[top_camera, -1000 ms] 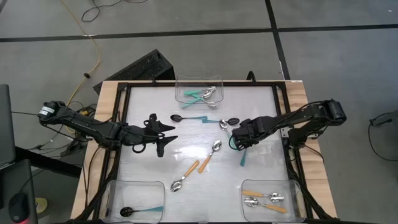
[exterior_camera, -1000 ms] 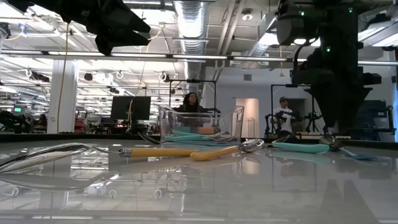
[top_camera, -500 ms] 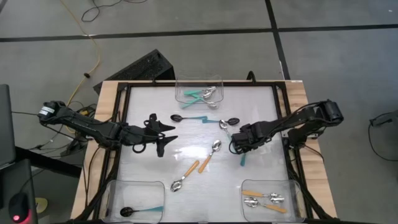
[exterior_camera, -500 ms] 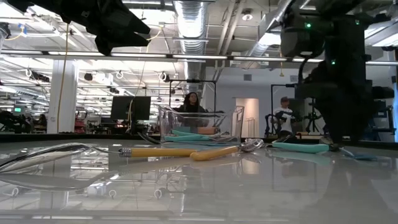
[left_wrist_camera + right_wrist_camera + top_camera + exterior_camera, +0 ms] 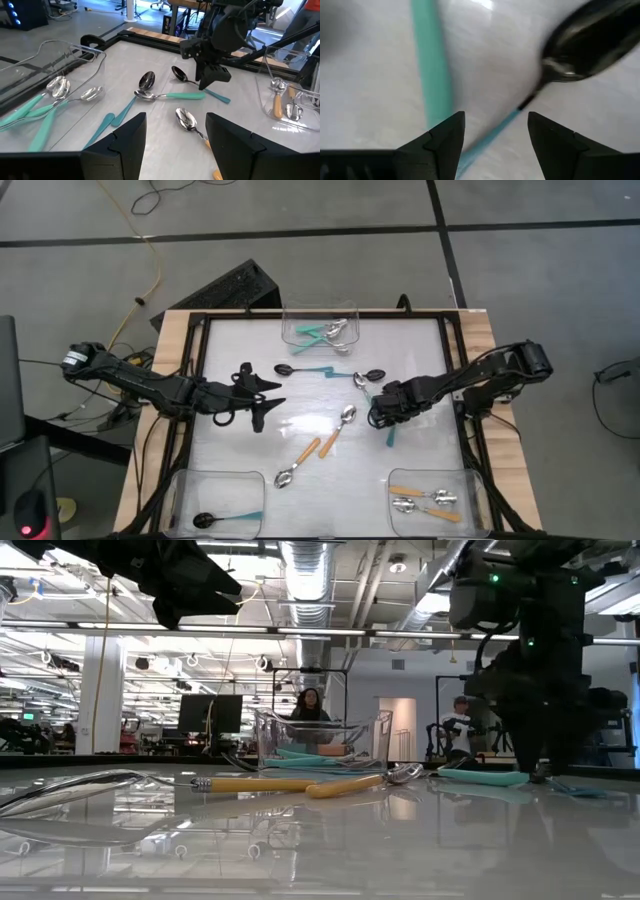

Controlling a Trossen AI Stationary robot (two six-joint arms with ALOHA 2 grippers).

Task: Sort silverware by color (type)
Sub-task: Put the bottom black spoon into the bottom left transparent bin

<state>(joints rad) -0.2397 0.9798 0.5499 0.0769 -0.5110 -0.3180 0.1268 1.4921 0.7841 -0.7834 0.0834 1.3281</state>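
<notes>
Loose spoons lie flat on the white table (image 5: 240,445). A black-bowled spoon (image 5: 372,375) with a teal handle (image 5: 390,435) lies right of the middle. My right gripper (image 5: 383,412) points down over it, open. In its wrist view the fingers (image 5: 445,135) stand on either side of the thin neck (image 5: 492,132); a second teal handle (image 5: 432,70) lies alongside. Whether a fingertip touches the spoon I cannot tell. Two orange-handled spoons (image 5: 338,430) (image 5: 298,460) lie near the middle. My left gripper (image 5: 265,395) hangs open above the table's left half, nothing between its fingers.
A clear bin (image 5: 320,328) with teal-handled spoons stands at the far edge. Near left is a bin (image 5: 215,498) with a black-bowled spoon, near right one (image 5: 432,498) with orange-handled spoons. Another black-bowled spoon (image 5: 300,369) and a silver one (image 5: 355,377) lie toward the far side.
My right gripper has come down toward the table over the black-bowled teal spoon, drifting slightly toward the near edge and turning a little about its own axis. Its fingers have stayed open. No spoon has moved.
</notes>
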